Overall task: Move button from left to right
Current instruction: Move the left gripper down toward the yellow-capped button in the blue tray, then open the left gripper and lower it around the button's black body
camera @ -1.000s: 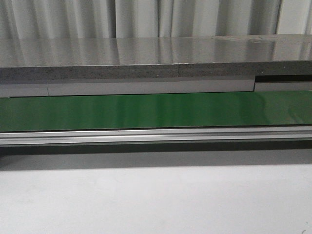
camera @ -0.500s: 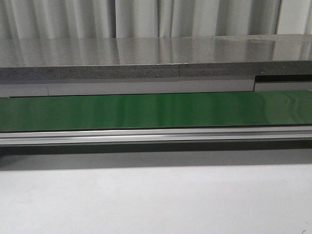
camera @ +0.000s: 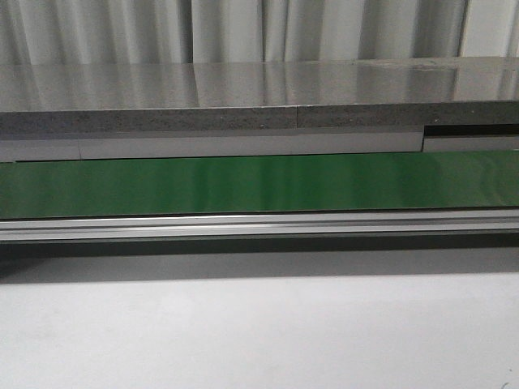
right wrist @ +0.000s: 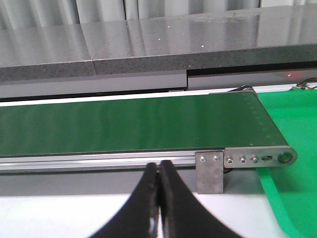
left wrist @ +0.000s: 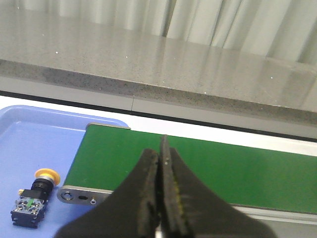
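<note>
Button: the button (left wrist: 33,194) lies on its side on my blue tray (left wrist: 29,144), yellow cap up, black body below; its terminals are in plain sight at the near end. It shows only in my left wrist view.
Tray: cut off at the picture's edge; it sits just beside the end of the green belt (left wrist: 218,168).
Left end effector: my left end effector (left wrist: 159,148) has its black fingers pressed together, holding nothing, over the belt and apart from the button.
Right end effector: my right end effector (right wrist: 159,166) is likewise pressed together and empty, in front of the belt's metal rail (right wrist: 99,159).
Belt end: near the roller bracket (right wrist: 257,157) lies a green surface (right wrist: 292,129), cut off.
Front view: neither end effector appears; only the belt (camera: 259,185), the grey tabletop (camera: 259,85) behind it and curtains (camera: 243,28).
</note>
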### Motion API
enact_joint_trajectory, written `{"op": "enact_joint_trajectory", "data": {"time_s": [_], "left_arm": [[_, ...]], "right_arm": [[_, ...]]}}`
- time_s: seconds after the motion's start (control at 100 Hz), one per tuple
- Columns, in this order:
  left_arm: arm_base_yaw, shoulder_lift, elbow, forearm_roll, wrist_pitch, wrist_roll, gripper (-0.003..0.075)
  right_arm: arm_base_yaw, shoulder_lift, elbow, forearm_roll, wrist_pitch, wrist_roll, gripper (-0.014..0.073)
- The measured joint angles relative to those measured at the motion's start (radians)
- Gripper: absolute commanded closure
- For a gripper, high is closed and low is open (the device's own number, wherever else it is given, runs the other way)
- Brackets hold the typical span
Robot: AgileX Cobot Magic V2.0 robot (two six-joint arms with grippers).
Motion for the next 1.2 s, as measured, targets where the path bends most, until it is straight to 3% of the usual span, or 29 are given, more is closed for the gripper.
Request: {"op": "enact_joint_trajectory", "data": {"time_s": [0.39, 0.83, 0.95, 1.12, 1.2], "left_arm": [[0.0, 0.412, -0.455, 0.069, 0.56, 0.0, 0.0741], [0.0, 0.598, -0.504, 0.075, 0.633, 0.0, 0.0716], [0.0, 0.602, -0.505, 0.075, 0.633, 0.006, 0.055], [0.0, 0.602, -0.505, 0.083, 0.633, 0.008, 0.0108], [0.0, 0.602, -0.505, 0.083, 0.625, 0.009, 0.0022]], "right_arm": [[0.0, 0.0, 0.0, 0.0, 0.0, 0.0, 0.0661], [0.0, 0.0, 0.0, 0.0, 0.0, 0.0, 0.0661], [0.0, 0.0, 0.0, 0.0, 0.0, 0.0, 0.0661], [0.0, 0.0, 0.0, 0.0, 0.0, 0.0, 0.0661], [0.0, 0.0, 0.0, 0.0, 0.0, 0.0, 0.0661]]}}
